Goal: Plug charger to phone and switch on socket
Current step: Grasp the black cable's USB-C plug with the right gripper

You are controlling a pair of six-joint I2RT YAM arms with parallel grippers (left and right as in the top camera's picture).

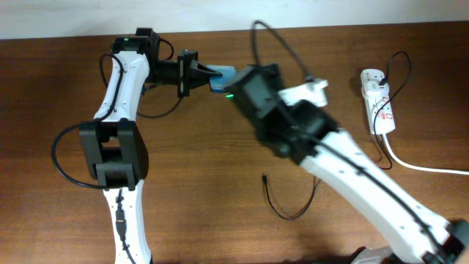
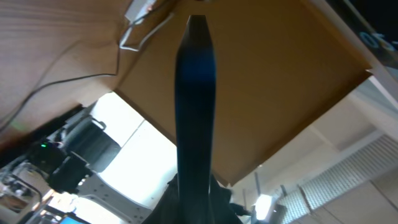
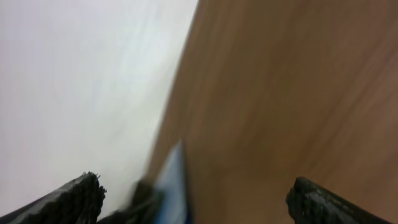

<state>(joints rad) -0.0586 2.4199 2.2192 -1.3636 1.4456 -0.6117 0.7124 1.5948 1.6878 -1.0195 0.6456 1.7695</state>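
Black left claw (image 1: 199, 74): pressed together on the phone (image 1: 222, 76), pinching it by one long side at the far side of the table (image 1: 220, 183); in the left wrist view the phone showed edge-on, dark with a blue sheen
Right claw (image 3: 205, 198): fingers spread wide with nothing held; its own view was blurred, with a blue edge of the phone low in the gap, so it hung just beside the phone
Phone: between the two claws, gripped by the left only; whether the right touched it, or whether it rested on the wood, I could not tell
Charger (image 1: 293, 209): lay in a loose curve on the wood near the front, well apart from both claws; plug tip (image 1: 264, 177) free and unheld, the cable's other run passing under the right arm
Socket (image 1: 377, 95): at the right side of the table, a plug in it, thick white cord (image 1: 421, 166) trailing off right; switch position too small to read
Step in hand: judged as presenting the phone, ahead of any plugging; charger not yet picked up, socket not yet touched
Next move calls for: the right claw to go down to the plug tip, pinch it close behind the tip and line it with the port at the phone's end while the left steadies the phone; no port was visible, so alignment looked the hard part
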